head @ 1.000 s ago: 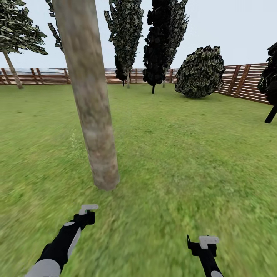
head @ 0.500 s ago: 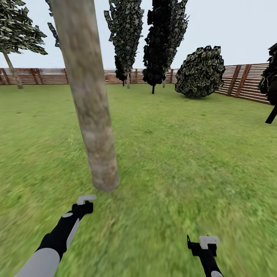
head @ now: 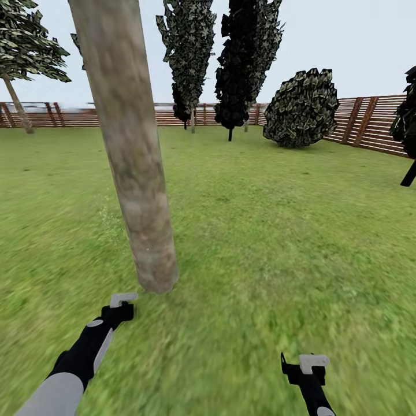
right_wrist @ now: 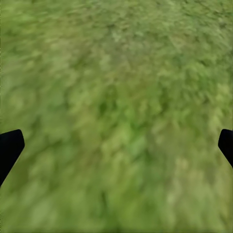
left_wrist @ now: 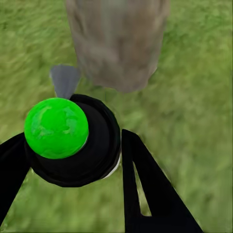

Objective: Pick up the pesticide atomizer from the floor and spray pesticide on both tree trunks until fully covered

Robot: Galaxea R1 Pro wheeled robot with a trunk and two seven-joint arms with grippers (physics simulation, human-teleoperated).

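Observation:
A thick pale grey-brown tree trunk (head: 136,173) rises from the lawn just ahead, left of centre, and its crown is cut off by the top of the head view. My left gripper (head: 118,309) is low over the grass in front of the trunk's base. It is shut on the pesticide atomizer (left_wrist: 58,128), a black body with a bright green round top. The atomizer's grey nozzle (left_wrist: 64,80) points at the trunk (left_wrist: 116,43), close to it. My right gripper (head: 303,370) hangs open over bare grass at the lower right, its fingers (right_wrist: 10,148) wide apart.
A brown slat fence (head: 364,124) rings the lawn. Two slim dark trees (head: 245,63) and a round bush (head: 300,107) stand at the back. Another leafy tree with a pale leaning trunk (head: 17,104) is far left by the fence. A dark tree (head: 407,138) is at the right edge.
My left arm has carried the atomizer a little forward and to the left, nearer the trunk's base. The trunk looms slightly larger. The right arm has stayed put.

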